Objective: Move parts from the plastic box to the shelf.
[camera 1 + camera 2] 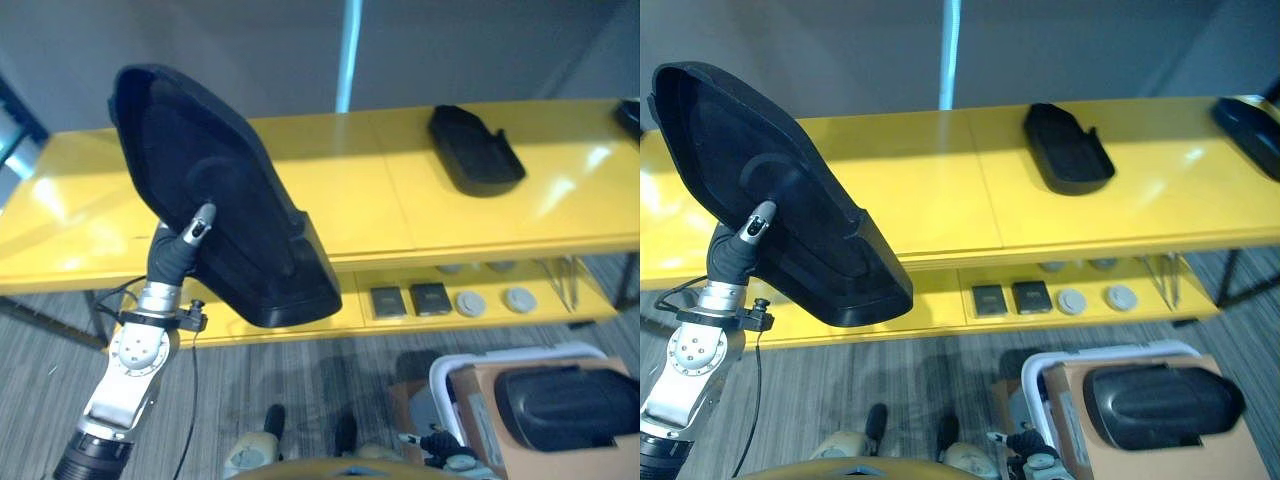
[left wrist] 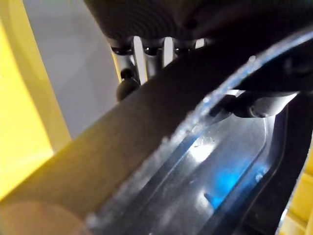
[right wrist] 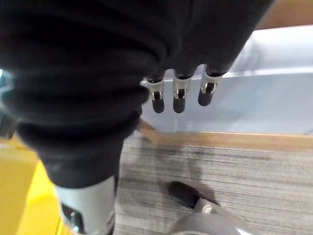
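A large black moulded part (image 1: 225,190) is held up, tilted, over the left half of the yellow shelf (image 1: 360,190). My left hand (image 1: 176,252) comes from below and is shut on its near edge, thumb on the inner face; in the left wrist view my fingers (image 2: 142,51) curl over the part's rim (image 2: 161,122). At the lower right stands the pale plastic box (image 1: 1080,355) with another black part (image 1: 1160,405) lying in it. My right hand (image 3: 178,98) hangs with straight fingers beside the box wall (image 3: 259,98), holding nothing.
A smaller black part (image 1: 476,150) lies on the shelf top right of centre, and one more (image 1: 1250,130) at the far right end. The lower shelf carries two dark square pieces (image 1: 388,300) and two grey discs (image 1: 470,303). A cardboard liner (image 1: 480,410) sits in the box.
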`<state>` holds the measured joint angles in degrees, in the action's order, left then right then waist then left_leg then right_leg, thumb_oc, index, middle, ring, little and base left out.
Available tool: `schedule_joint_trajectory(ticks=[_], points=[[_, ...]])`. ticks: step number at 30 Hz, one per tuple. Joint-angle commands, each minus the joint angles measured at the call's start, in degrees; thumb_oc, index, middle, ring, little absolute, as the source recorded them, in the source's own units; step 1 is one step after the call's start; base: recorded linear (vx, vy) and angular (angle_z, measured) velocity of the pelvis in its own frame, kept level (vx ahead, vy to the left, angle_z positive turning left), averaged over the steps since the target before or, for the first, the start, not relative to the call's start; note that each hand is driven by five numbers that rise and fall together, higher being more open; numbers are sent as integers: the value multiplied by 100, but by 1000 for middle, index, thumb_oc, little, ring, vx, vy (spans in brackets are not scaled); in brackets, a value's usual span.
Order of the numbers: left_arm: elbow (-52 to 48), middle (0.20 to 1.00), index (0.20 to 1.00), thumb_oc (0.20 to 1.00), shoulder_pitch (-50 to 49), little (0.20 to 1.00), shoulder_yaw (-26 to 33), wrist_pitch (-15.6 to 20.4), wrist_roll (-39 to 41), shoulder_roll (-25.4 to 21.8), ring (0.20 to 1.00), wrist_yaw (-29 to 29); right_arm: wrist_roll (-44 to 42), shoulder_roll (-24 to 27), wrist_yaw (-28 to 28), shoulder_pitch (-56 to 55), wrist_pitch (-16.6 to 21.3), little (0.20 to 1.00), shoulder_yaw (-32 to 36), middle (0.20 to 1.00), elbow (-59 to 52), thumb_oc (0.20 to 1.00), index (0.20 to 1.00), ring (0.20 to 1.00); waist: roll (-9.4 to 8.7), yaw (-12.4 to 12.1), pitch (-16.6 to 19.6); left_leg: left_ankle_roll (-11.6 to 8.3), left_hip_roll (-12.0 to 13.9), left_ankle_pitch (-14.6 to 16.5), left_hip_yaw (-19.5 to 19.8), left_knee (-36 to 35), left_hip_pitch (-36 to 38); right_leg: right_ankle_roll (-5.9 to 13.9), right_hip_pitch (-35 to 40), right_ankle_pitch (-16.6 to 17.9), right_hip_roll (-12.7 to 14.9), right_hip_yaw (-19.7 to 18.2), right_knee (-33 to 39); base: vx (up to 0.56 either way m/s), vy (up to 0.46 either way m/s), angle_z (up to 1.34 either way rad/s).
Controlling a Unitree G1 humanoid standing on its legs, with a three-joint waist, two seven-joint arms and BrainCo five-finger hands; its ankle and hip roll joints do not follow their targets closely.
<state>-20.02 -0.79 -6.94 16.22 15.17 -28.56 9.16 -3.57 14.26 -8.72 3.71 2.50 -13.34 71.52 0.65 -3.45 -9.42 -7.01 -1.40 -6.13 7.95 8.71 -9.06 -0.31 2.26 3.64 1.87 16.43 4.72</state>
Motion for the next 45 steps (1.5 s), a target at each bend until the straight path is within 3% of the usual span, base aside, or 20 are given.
schedule_joint_trajectory(ticks=[1,2,4,5,6,7,9,11,13,14,15,16,17,19,21,23,24,32,38,45], points=[[-405,200,200,200,206,200,392,377,342,-14,200,9,259,143,33,108,63,1000,-6,1000,84,1000,1000,1000,-93,-107,-93,47,281,867,-632,611,112,440,342,-594,451,187,28,279,81,94],[-291,200,200,200,175,200,393,314,369,-73,200,-3,132,170,69,26,52,1000,170,1000,78,1000,1000,1000,-25,-124,5,26,856,339,-936,-508,18,550,510,-713,513,479,28,208,72,120],[-282,200,200,200,178,200,385,317,368,-74,200,0,131,171,70,18,51,1000,171,1000,75,1000,1000,1000,-27,-122,1,4,863,288,-936,-631,98,541,535,-739,503,485,28,206,60,100],[-142,200,200,200,263,200,361,253,336,-106,200,55,71,180,54,-14,38,1000,253,1000,51,1000,1000,1000,-3,-71,71,-63,1049,136,-1175,-1239,-62,605,648,-922,534,561,28,219,147,92],[-73,200,200,200,293,200,355,241,317,-100,200,114,69,167,31,-19,20,1000,256,1000,50,1000,1000,1000,39,-119,72,-66,1058,-19,-1159,-1306,-117,615,658,-879,546,602,28,218,148,73],[-72,200,200,200,294,200,354,241,317,-100,200,114,69,167,31,-19,20,1000,257,1000,50,1000,1000,1000,39,-120,70,-66,1058,-18,-1160,-1306,-115,615,660,-880,546,601,28,251,246,14],[-111,200,200,200,161,200,442,195,174,-143,200,179,216,112,31,-19,-33,1000,246,1000,93,1000,1000,1000,181,-174,202,-57,896,-45,-768,-1301,37,698,798,-838,605,461,28,330,311,-17],[-181,200,200,200,171,200,438,139,122,-214,200,73,393,95,13,-45,-93,1000,310,1000,121,1000,1000,1000,113,-124,298,74,702,152,-894,-1273,296,855,968,-776,917,375,-152,326,319,-62],[-150,200,200,200,277,200,417,80,56,-317,200,104,450,22,-29,-30,-130,1000,315,1000,75,1000,1000,1000,18,-75,297,315,466,337,-997,-1243,549,971,813,-499,1315,113,-845,251,259,-49],[-146,200,200,200,286,200,415,82,56,-320,200,105,450,20,-30,-25,-131,1000,318,1000,74,1000,1000,1000,13,-89,303,328,458,324,-1012,-1238,528,978,782,-483,1327,94,-853,143,228,-35],[-106,200,200,200,358,200,380,75,48,-382,200,103,476,-25,-43,2,-147,1000,304,1000,23,1000,1000,1000,-18,-23,250,476,345,393,-1077,-1221,620,1026,525,-85,1494,-181,-1357,153,319,-30],[-55,200,200,200,451,200,353,36,56,-508,200,83,597,-52,-77,58,-148,1000,199,1000,-99,1000,1000,1000,70,123,122,645,334,464,-1128,-1230,788,1006,0,344,1580,-461,-2246,225,392,-35],[15,200,200,200,503,200,336,-12,6,-537,200,82,656,-73,-115,76,-131,1000,195,1000,-160,1000,1000,1000,106,170,116,682,357,518,-1232,-1296,870,1035,-285,377,1593,-575,-2518,206,317,-40],[147,200,200,200,626,200,265,-15,-39,-576,200,68,684,-124,-174,73,-115,1000,165,1000,-297,1000,1000,1000,131,316,87,672,396,635,-1358,-1371,1054,958,-655,155,1444,-643,-2514,198,119,-62],[405,200,200,200,826,200,194,-2,161,-565,200,63,687,-144,-172,24,-86,1000,106,1000,-449,1000,1000,1000,91,547,83,606,427,737,-1451,-1371,1174,912,-744,-104,1025,-659,-1641,256,-35,-57],[704,200,200,200,1096,200,120,-25,298,-482,200,123,738,-157,-97,-10,-99,1000,-13,1000,-491,1000,1000,1000,-16,770,106,562,438,862,-1555,-1371,1312,1008,-993,10,774,-693,-805,311,-117,-48],[915,200,200,200,1285,200,43,-73,258,-450,200,69,816,-165,-17,-100,-140,1000,-53,1000,-378,1000,1000,1000,-88,828,176,516,469,931,-1605,-1371,1372,1019,-746,89,698,-773,-304,272,-101,-33],[1694,200,200,200,1842,200,-65,-121,530,-324,200,38,953,-13,168,-332,-99,1000,-232,1000,-332,1000,1000,1000,-105,1019,391,383,640,977,-1723,-1371,1576,879,-486,104,481,-909,28,223,-116,-12],[2638,200,200,200,2610,200,-401,-341,1158,-215,200,45,505,100,178,-352,-56,1000,-53,1000,-361,1000,1000,1000,42,1307,477,266,786,1008,-1946,-1371,1608,806,-558,-32,283,-1103,28,134,-58,-32],[3965,200,200,200,3907,200,-877,-643,1078,-273,200,206,386,103,378,-337,-60,1000,-264,1000,-373,1000,1000,1000,162,1522,301,210,832,957,-2032,-1371,1541,765,-671,-95,193,-1184,28,41,-34,-12]])
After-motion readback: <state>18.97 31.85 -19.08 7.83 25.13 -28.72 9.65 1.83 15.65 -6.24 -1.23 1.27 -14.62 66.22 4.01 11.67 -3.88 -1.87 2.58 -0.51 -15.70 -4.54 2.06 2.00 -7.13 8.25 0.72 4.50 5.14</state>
